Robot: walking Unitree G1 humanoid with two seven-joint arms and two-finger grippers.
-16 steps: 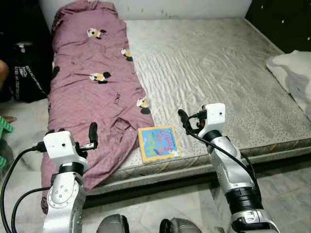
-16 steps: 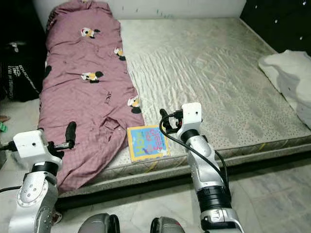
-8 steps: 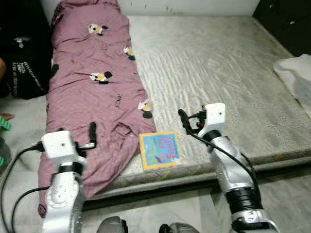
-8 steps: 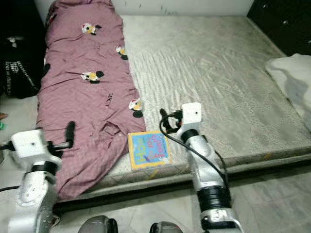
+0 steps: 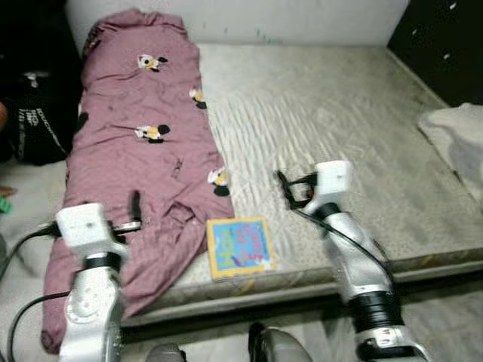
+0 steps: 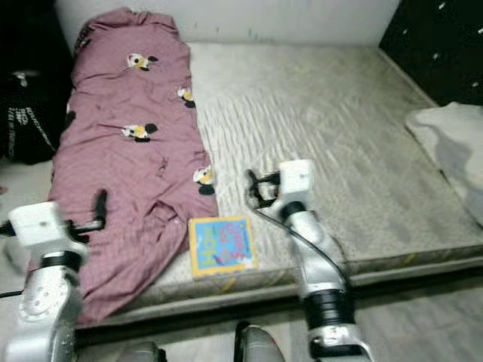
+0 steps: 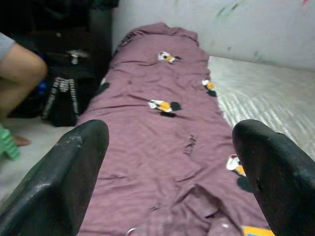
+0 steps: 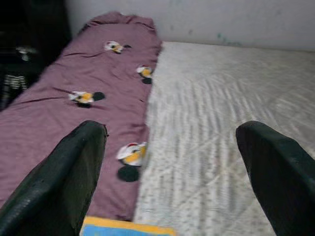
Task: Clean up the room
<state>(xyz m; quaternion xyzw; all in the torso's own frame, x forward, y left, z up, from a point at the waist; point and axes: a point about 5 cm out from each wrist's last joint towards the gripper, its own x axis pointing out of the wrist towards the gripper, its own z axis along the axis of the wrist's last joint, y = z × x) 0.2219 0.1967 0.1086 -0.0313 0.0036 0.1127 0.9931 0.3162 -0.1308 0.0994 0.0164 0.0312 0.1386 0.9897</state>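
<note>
Left eye view: flat square book (image 5: 239,247) on quilted mattress (image 5: 339,121), crumpled mauve sheet (image 5: 136,158) beside; both end effectors spread wide, empty.

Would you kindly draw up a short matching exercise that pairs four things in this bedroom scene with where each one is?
Things:
1. purple sheet
2. picture book
3. white cloth
4. right tool

Places:
A. near the mattress's front edge
B. at the mattress's right side
C. hovering above the bare mattress, beyond the book
D. along the mattress's left side, draping over the front edge

Pairs: 1-D, 2-A, 3-B, 4-C
</note>
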